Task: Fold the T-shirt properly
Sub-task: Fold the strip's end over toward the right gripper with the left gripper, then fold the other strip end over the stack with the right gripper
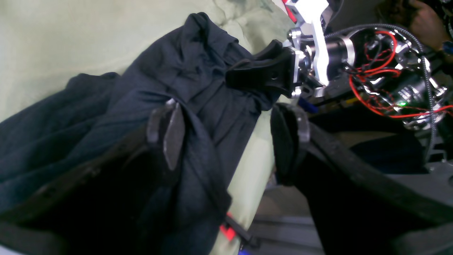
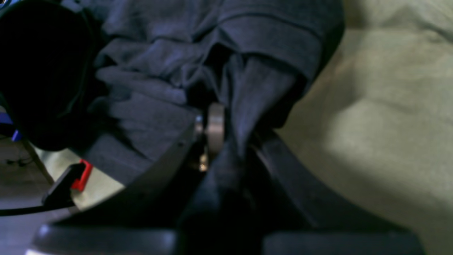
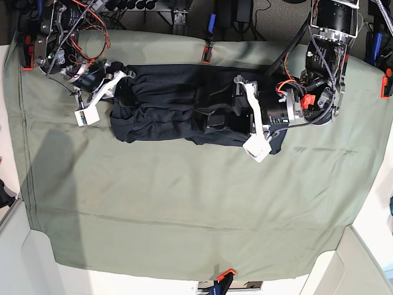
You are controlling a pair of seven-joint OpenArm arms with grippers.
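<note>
T-shirt: the large dark navy-charcoal soft knit T-shirt (image 3: 166, 104) lay bunched into a long wrinkled band near the far edge of the desk, running along that edge from the far-left area to past the middle
Cloth: a pale sage-green cloth sheet (image 3: 184, 203) covered the desk under the T-shirt, with creases across its near half
Right gripper: the right gripper (image 2: 230, 141) sat at the T-shirt's end nearest the desk's left edge; its jaws were drawn nearly together with a fold of dark knit pinched between them, and a hemmed band of the fabric lay just beyond the fingertips in the right wrist view
Left gripper: the left gripper (image 1: 230, 131) stood wide apart at the other end of the band; one black finger (image 1: 170, 131) hung above the dark fabric, the other finger (image 1: 288, 141) was clear of it over the green cloth, and nothing was clamped between them
Arms: the right arm's white-and-black wrist (image 3: 92, 92) reached in from the far-left corner, the left arm's wrist (image 3: 270, 114) lay over the T-shirt from the far-right side
Clamps: small red clips (image 3: 206, 54) held the cloth at the far edge of the desk
</note>
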